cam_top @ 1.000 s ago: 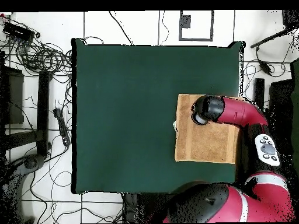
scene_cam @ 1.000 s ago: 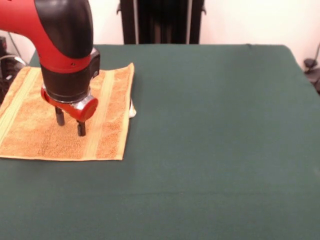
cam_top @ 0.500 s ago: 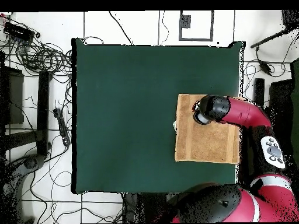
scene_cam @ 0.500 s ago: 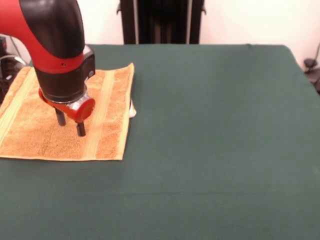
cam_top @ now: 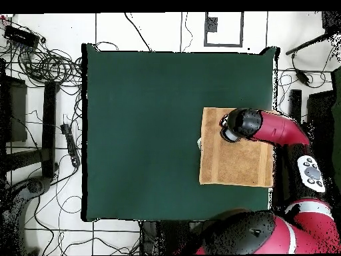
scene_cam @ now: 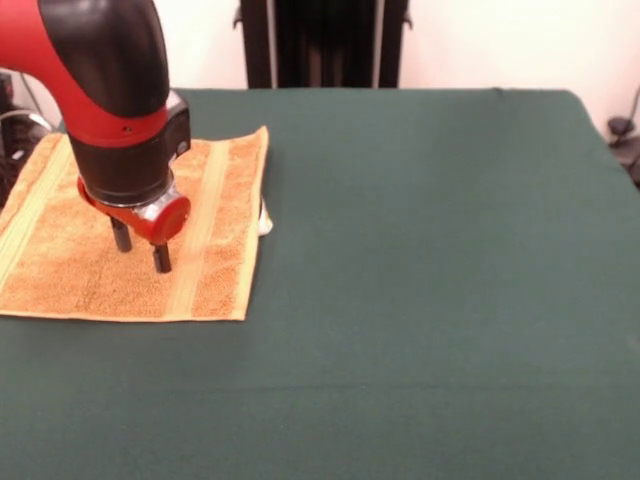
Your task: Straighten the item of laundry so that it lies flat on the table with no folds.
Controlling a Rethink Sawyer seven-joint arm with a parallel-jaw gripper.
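Note:
The golden-orange towel (scene_cam: 60,270) lies spread flat at the left side of the green table (scene_cam: 420,300) in the front view, with paler bands near its left and right edges and a small white tag (scene_cam: 265,224) at its right edge. My gripper (scene_cam: 141,247) rests open and empty on the towel's middle, its two dark fingers (scene_cam: 161,257) pointing down. In the overhead view the towel (cam_top: 233,163) lies at the table's right edge, and the arm's red and black head (cam_top: 241,125) covers its upper part.
The red arm (cam_top: 283,130) reaches in from the table's right side in the overhead view, base at the bottom (cam_top: 266,233). Cables and stands (cam_top: 40,67) lie on the floor to the left. A black stand (scene_cam: 320,45) is behind the table.
The gripper tilted slightly with its fingertips in place on the towel between one second and half a second ago; since then it has held still. The towel has not moved.

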